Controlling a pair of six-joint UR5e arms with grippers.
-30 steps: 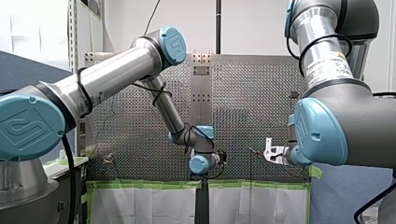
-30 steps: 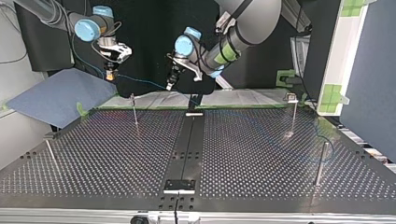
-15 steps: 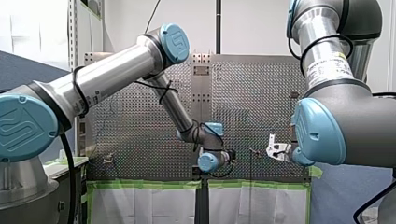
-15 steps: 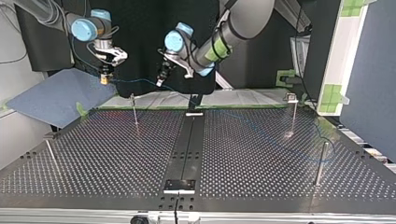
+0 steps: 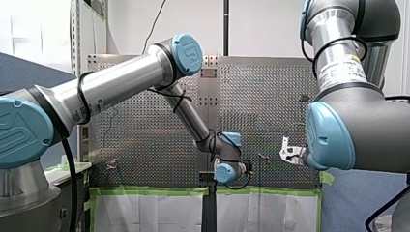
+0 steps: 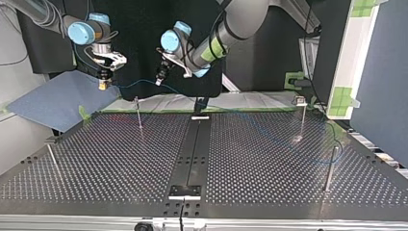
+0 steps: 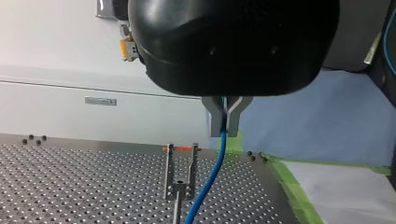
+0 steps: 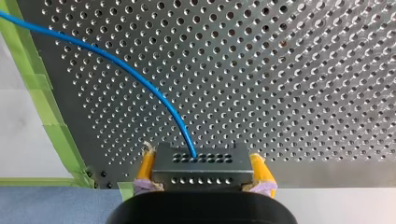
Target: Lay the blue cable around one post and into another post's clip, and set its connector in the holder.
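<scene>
My right gripper (image 8: 200, 159), with yellow pads, is shut on a dark connector block (image 8: 201, 171) that has rows of small holes. The blue cable (image 8: 140, 74) leaves the block's top and arcs away over the perforated plate. In the top view my right gripper (image 6: 102, 84) hangs past the table's far left edge. The cable (image 6: 139, 83) spans from it to my left gripper (image 6: 158, 80). My left gripper's (image 7: 225, 125) metal fingers are shut on the cable (image 7: 210, 177), which hangs down beside a forked clip post (image 7: 180, 175).
Thin posts stand on the table (image 6: 106, 159): a far left post (image 6: 138, 114), a far right clip post (image 6: 301, 118), a near right post (image 6: 330, 166) that the cable loops around, and a near left post (image 6: 53, 161). A black centre strip carries a fixture (image 6: 184, 191). Green tape edges the far side.
Both grippers have moved toward the top view's left, carrying the cable between them. My left arm has stretched further across, to the right in the front view.
</scene>
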